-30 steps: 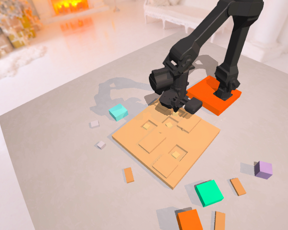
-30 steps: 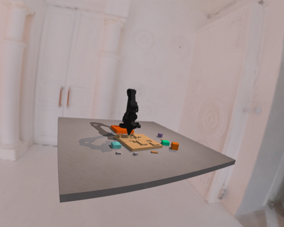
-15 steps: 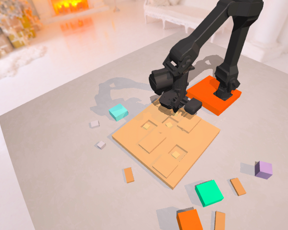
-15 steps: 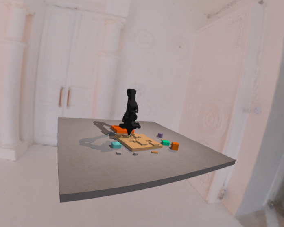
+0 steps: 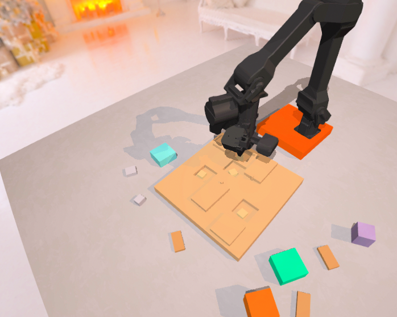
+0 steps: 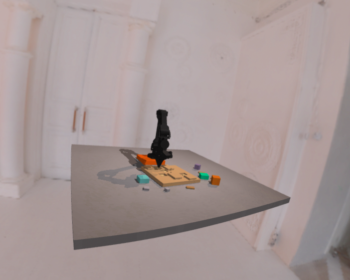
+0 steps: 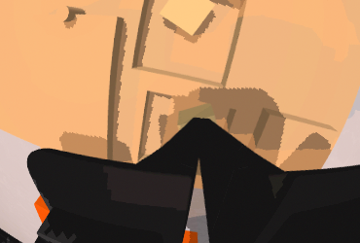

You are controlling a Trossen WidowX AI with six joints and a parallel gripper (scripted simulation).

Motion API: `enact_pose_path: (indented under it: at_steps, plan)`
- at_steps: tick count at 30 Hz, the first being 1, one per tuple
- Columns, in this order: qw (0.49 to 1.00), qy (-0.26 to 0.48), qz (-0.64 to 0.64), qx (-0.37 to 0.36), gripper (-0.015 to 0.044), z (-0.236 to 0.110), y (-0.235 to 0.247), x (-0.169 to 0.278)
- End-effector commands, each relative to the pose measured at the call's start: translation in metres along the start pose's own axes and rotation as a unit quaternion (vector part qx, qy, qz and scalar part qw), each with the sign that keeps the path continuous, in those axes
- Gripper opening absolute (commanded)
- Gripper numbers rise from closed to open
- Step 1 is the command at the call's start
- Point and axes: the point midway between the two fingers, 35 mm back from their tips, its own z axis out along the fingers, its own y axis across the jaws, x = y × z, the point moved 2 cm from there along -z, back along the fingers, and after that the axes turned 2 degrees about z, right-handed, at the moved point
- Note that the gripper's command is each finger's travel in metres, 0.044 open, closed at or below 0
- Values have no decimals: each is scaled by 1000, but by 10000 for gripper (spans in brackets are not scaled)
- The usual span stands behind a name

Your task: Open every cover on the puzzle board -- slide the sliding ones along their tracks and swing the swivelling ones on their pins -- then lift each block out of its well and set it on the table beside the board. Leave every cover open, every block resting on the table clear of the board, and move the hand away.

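The tan puzzle board (image 5: 178, 186) (image 6: 161, 180) lies on the table. Three open wells show pale yellow blocks: one block (image 5: 202, 174) at the left, one block (image 5: 232, 172) (image 7: 187, 9) in the middle, one block (image 5: 242, 213) towards the near side. Flat covers stand beside them: a cover (image 5: 210, 195), a cover (image 5: 227, 229) and a cover (image 5: 261, 169). My gripper (image 5: 239, 154) (image 6: 159, 166) (image 7: 199, 125) is shut and empty, its tips low over the board's far part. A shaded block (image 7: 190, 114) shows partly behind the tips in another well, which the fingers partly hide.
A turquoise block (image 5: 162, 154) (image 6: 143, 178) and two small grey pieces lie left of the board. An orange strip (image 5: 177, 241), a green block (image 5: 288, 266), an orange block (image 5: 261, 303) and a purple cube (image 5: 363, 234) lie around the near side. The orange arm base (image 5: 277, 119) is behind.
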Motion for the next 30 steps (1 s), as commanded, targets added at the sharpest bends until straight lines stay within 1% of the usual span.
enact_pose_path:
  at_steps: [1, 2, 4, 7, 10, 13, 14, 16, 21, 22, 24, 26, 30]
  plan:
    - [999, 9, 40, -5, 0, 6, 0, 0]
    - [999, 9, 50, -5, 0, 6, 0, -1]
    - [1000, 9, 28, -5, 0, 6, 0, -1]
    - [999, 8, -49, -6, 0, 6, -1, -1]
    - [1000, 9, -10, -6, 0, 6, -1, -2]
    - [998, 9, 66, -5, 0, 6, -2, -4]
    - [998, 9, 59, -5, 0, 6, -2, -4]
    - [1000, 9, 24, -5, 0, 6, -2, -4]
    - [992, 8, -128, -7, 0, 6, -3, -4]
    - [990, 8, -142, -7, 0, 6, -4, -4]
    - [993, 8, -121, -7, 0, 6, -4, -4]
    - [997, 8, -71, -6, 0, 6, -4, -4]
    - [996, 9, 93, -5, 0, 6, -4, -3]
